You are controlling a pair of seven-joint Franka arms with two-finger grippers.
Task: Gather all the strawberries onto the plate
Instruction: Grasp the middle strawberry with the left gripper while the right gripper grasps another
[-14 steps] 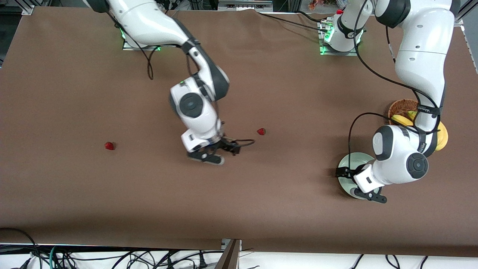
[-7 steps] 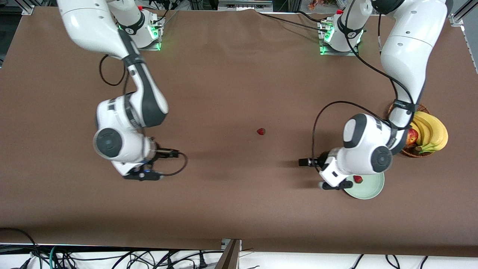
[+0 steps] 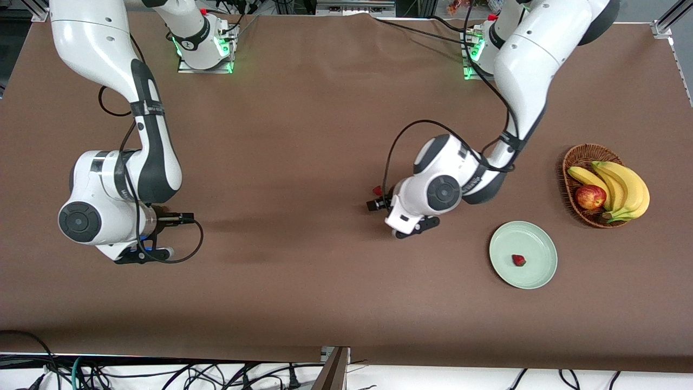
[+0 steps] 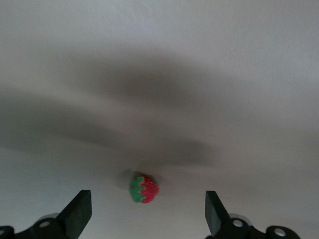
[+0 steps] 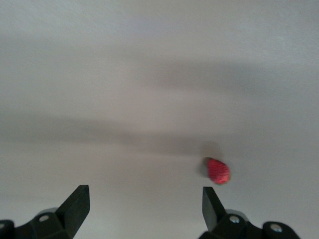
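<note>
- The right gripper (image 3: 142, 254), at the right arm's end of the table and well away from the plate (image 3: 544, 273), hangs low over the cloth with its jaws spread and empty. The right wrist view shows a strawberry (image 5: 218, 171) on the table just ahead, nearer one fingertip (image 5: 211, 206).
- The left gripper (image 3: 412, 228), between the table's middle and the plate, is also spread wide and empty. A second strawberry (image 4: 144, 188) lies between its fingertips (image 4: 79, 213) in the left wrist view; the front view shows only a red sliver of it (image 3: 376, 190).
- The plate lies at the left arm's end, beside the wicker basket (image 3: 575, 157). A third strawberry (image 3: 518, 260) already lies in it.
- The berries look tiny and light, probably smooth and prone to roll, so I would pinch each across its red body, not the leafy cap, and gently.
- No readable brand, label or writing shows.
</note>
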